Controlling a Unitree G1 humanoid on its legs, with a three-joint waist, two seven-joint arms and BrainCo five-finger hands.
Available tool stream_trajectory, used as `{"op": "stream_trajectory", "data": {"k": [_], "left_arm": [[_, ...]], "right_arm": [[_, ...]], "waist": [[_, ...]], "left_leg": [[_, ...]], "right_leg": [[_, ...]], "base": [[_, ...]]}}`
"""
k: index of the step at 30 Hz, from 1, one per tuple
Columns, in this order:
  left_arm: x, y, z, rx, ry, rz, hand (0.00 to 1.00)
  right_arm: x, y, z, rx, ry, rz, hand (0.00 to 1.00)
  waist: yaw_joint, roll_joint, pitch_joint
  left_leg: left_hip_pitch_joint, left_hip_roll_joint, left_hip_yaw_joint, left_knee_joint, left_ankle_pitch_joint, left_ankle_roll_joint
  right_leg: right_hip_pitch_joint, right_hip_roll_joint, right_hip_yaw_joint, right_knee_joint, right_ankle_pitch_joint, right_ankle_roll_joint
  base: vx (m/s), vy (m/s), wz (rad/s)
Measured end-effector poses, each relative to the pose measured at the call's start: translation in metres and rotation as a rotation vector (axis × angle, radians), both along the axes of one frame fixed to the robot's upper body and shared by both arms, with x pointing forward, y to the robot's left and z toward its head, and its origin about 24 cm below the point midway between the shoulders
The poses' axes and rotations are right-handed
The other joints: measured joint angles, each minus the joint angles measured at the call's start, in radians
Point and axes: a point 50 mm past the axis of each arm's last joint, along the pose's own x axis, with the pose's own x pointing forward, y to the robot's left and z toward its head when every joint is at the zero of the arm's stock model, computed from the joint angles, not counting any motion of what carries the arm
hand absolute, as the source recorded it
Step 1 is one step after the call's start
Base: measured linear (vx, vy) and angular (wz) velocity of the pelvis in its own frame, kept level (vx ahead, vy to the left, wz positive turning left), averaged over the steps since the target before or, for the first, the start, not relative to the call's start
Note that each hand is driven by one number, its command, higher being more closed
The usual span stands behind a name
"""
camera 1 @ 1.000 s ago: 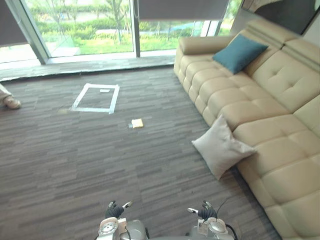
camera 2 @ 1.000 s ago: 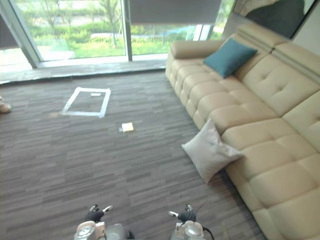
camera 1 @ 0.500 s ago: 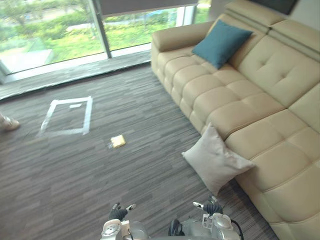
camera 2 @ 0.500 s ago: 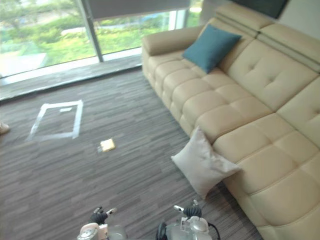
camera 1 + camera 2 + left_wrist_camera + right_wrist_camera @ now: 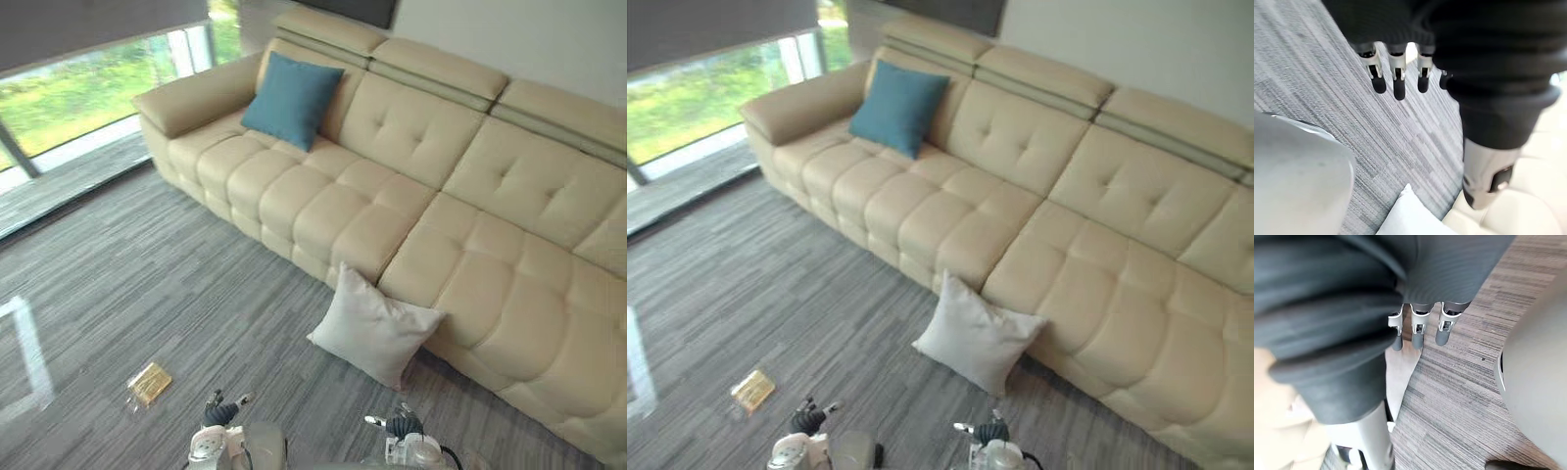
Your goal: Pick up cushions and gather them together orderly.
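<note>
Left hand [image 5: 1399, 81] and right hand [image 5: 1418, 335] fingers straight, empty, over carpet [image 5: 118, 294]; white cushion [image 5: 372, 328] leans on sofa [image 5: 490, 284], blue cushion [image 5: 291, 101] on it.

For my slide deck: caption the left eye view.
Teal cushion on the beige sofa; white cushion on the carpet, leaning against the sofa front.

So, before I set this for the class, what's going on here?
The robot stands facing a beige sofa, its left hand and right hand low, open and empty. A white cushion leans on the carpet against the sofa's front; a teal cushion sits on the seat by the armrest. Neither is picked up yet.
</note>
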Motion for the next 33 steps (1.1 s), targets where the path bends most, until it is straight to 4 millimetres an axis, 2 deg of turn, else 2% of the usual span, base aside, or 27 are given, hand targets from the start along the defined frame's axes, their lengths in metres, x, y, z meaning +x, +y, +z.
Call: {"op": "stream_trajectory", "data": {"k": [2, 4, 6, 8, 10, 11, 12, 13, 15, 17, 18, 20, 22, 24, 25, 26, 27, 28, 30, 31, 33], "left_arm": [[-0.002, -0.004, -0.002, -0.017, 0.019, 0.005, 0.0], [-0.007, -0.011, -0.007, -0.038, 0.051, -0.007, 0.0], [-0.004, -0.016, -0.008, -0.048, 0.064, -0.036, 0.0], [-0.002, -0.019, -0.009, -0.043, 0.074, -0.079, 0.0], [-0.004, -0.015, -0.009, -0.024, 0.083, -0.098, 0.0], [-0.004, -0.01, -0.008, -0.011, 0.078, -0.101, 0.0], [-0.005, -0.018, -0.009, -0.031, 0.083, -0.103, 0.0], [-0.007, -0.022, -0.01, -0.04, 0.086, -0.105, 0.0], [-0.006, -0.028, -0.01, -0.054, 0.077, -0.104, 0.0], [-0.004, -0.024, -0.008, -0.052, 0.065, -0.084, 0.0], [-0.004, -0.021, -0.007, -0.048, 0.049, -0.077, 0.0], [-0.002, -0.02, -0.004, -0.039, 0.022, -0.079, 0.0], [-0.002, -0.019, -0.003, -0.034, 0.014, -0.077, 0.0], [0.0, -0.018, -0.001, -0.029, 0.003, -0.077, 0.0], [0.002, -0.016, 0.0, -0.024, -0.002, -0.079, 0.0], [0.003, -0.015, 0.0, -0.021, -0.006, -0.08, 0.0], [0.005, -0.016, 0.001, -0.019, -0.013, -0.081, 0.0], [0.005, -0.017, 0.001, -0.021, -0.011, -0.082, 0.0], [0.005, -0.008, 0.002, 0.001, -0.011, -0.082, 0.0], [0.004, -0.006, 0.002, 0.006, -0.007, -0.082, 0.0], [0.003, -0.005, 0.001, 0.005, 0.003, -0.082, 0.0]], "right_arm": [[0.0, -0.002, 0.0, -0.002, -0.003, 0.008, 0.0], [0.001, -0.003, 0.001, -0.012, -0.006, 0.02, 0.0], [0.006, -0.005, 0.003, -0.022, -0.024, 0.022, 0.0], [0.013, -0.007, 0.006, -0.031, -0.044, 0.022, 0.0], [0.013, -0.006, 0.006, -0.029, -0.047, 0.021, 0.0], [0.012, -0.006, 0.005, -0.027, -0.045, 0.022, 0.0], [0.013, -0.013, 0.006, -0.046, -0.046, 0.02, 0.0], [0.012, -0.016, 0.006, -0.051, -0.044, 0.008, 0.0], [0.013, -0.021, 0.006, -0.058, -0.047, -0.019, 0.0], [0.015, -0.021, 0.007, -0.057, -0.053, -0.02, 0.0], [0.013, -0.02, 0.006, -0.053, -0.045, -0.019, 0.0], [0.011, -0.018, 0.005, -0.051, -0.036, -0.015, 0.0], [0.012, -0.019, 0.005, -0.053, -0.039, -0.02, 0.0], [0.012, -0.019, 0.005, -0.053, -0.036, -0.026, 0.0], [0.012, -0.019, 0.005, -0.054, -0.032, -0.028, 0.0], [0.012, -0.019, 0.005, -0.057, -0.03, -0.03, 0.0], [0.01, -0.02, 0.004, -0.06, -0.027, -0.032, 0.0], [0.01, -0.021, 0.005, -0.063, -0.027, -0.033, 0.0], [0.005, -0.012, 0.002, -0.039, -0.008, -0.035, 0.0], [0.004, -0.008, 0.001, -0.03, -0.003, -0.025, 0.0], [0.003, -0.008, 0.001, -0.031, -0.002, -0.029, 0.0]], "waist": [[0.006, 0.022, -0.009], [-0.006, 0.053, -0.02], [-0.007, 0.071, -0.01], [-0.023, 0.082, -0.001], [-0.03, 0.061, 0.002], [-0.032, 0.03, 0.007], [-0.031, 0.059, 0.004], [-0.032, 0.072, -0.008], [-0.038, 0.085, -0.003], [-0.052, 0.091, 0.006], [-0.05, 0.09, 0.011], [-0.046, 0.084, 0.014], [-0.044, 0.077, 0.018], [-0.041, 0.07, 0.022], [-0.039, 0.061, 0.028], [-0.036, 0.054, 0.032], [-0.034, 0.055, 0.032], [-0.034, 0.061, 0.03], [-0.025, 0.019, 0.024], [-0.024, 0.01, 0.019], [-0.022, 0.008, 0.018]], "left_leg": [[0.086, 0.027, 0.091, -0.078, 0.0, 0.001], [0.141, 0.052, 0.13, -0.134, 0.0, 0.001], [0.19, 0.07, 0.153, -0.191, 0.001, -0.001], [0.237, 0.109, 0.172, -0.242, 0.014, -0.023], [0.282, 0.103, 0.169, -0.264, 0.021, -0.036], [0.314, 0.075, 0.157, -0.266, 0.017, -0.048], [0.333, 0.107, 0.139, -0.266, 0.007, -0.067], [0.327, 0.112, 0.137, -0.257, 0.02, -0.08], [0.295, 0.141, 0.123, -0.153, 0.024, -0.082], [0.19, 0.191, 0.072, 0.099, 0.039, -0.069], [0.119, 0.225, 0.051, 0.275, 0.045, -0.068], [0.044, 0.248, 0.072, 0.426, 0.032, -0.084], [0.012, 0.239, 0.125, 0.359, 0.014, -0.089], [-0.008, 0.21, 0.137, 0.223, 0.005, -0.08], [-0.022, 0.178, 0.135, 0.12, 0.01, -0.076], [-0.024, 0.151, 0.131, 0.045, 0.024, -0.069], [-0.017, 0.117, 0.113, -0.077, 0.111, -0.057], [-0.016, 0.105, 0.102, -0.114, 0.186, -0.053], [0.026, 0.065, 0.118, -0.16, 0.184, -0.045], [0.037, 0.055, 0.131, -0.176, 0.184, -0.039], [0.067, 0.042, 0.152, -0.199, 0.18, -0.031]], "right_leg": [[-0.002, -0.066, -0.262, -0.019, -0.011, -0.021], [-0.001, -0.058, -0.385, -0.08, -0.017, -0.019], [-0.051, -0.022, -0.404, -0.084, -0.016, -0.019], [-0.139, 0.016, -0.43, -0.071, 0.011, -0.055], [-0.16, 0.013, -0.426, -0.12, 0.088, -0.061], [-0.156, -0.011, -0.412, -0.152, 0.166, -0.088], [-0.143, 0.006, -0.427, -0.117, 0.153, -0.093], [-0.143, 0.009, -0.428, -0.111, 0.123, -0.097], [-0.127, 0.024, -0.443, -0.104, 0.071, -0.11], [-0.069, 0.055, -0.454, -0.14, 0.054, -0.116], [-0.018, 0.077, -0.454, -0.175, 0.05, -0.124], [0.057, 0.095, -0.443, -0.222, 0.046, -0.13], [0.094, 0.096, -0.42, -0.258, 0.047, -0.129], [0.113, 0.09, -0.4, -0.275, 0.047, -0.128], [0.129, 0.076, -0.387, -0.28, 0.048, -0.125], [0.136, 0.063, -0.377, -0.28, 0.049, -0.118], [0.142, 0.057, -0.367, -0.281, 0.049, -0.091], [0.143, 0.061, -0.364, -0.282, 0.048, -0.081], [0.158, 0.02, -0.339, -0.307, 0.058, -0.04], [0.164, 0.008, -0.337, -0.316, 0.067, -0.028], [0.167, -0.005, -0.328, -0.32, 0.084, -0.018]], "base": [[0.17, 0.145, -1.22], [0.15, 0.057, -1.15], [0.15, -0.025, -0.84], [0.19, -0.136, -0.25], [0.23, -0.18, 0.25], [0.3, -0.229, 0.23], [0.34, -0.285, 0.19], [0.27, -0.243, 0.07], [0.24, -0.265, 0.13], [0.2, -0.242, 0.2], [0.2, -0.193, -0.01], [0.26, -0.162, -0.28], [0.21, -0.054, -0.42], [0.24, 0.054, -0.37], [0.25, 0.113, -0.3], [0.26, 0.147, -0.33], [0.19, 0.129, -0.23], [0.2, 0.17, -0.28], [0.22, 0.22, -0.21], [0.19, 0.201, -0.17], [0.09, 0.125, -0.26]]}}
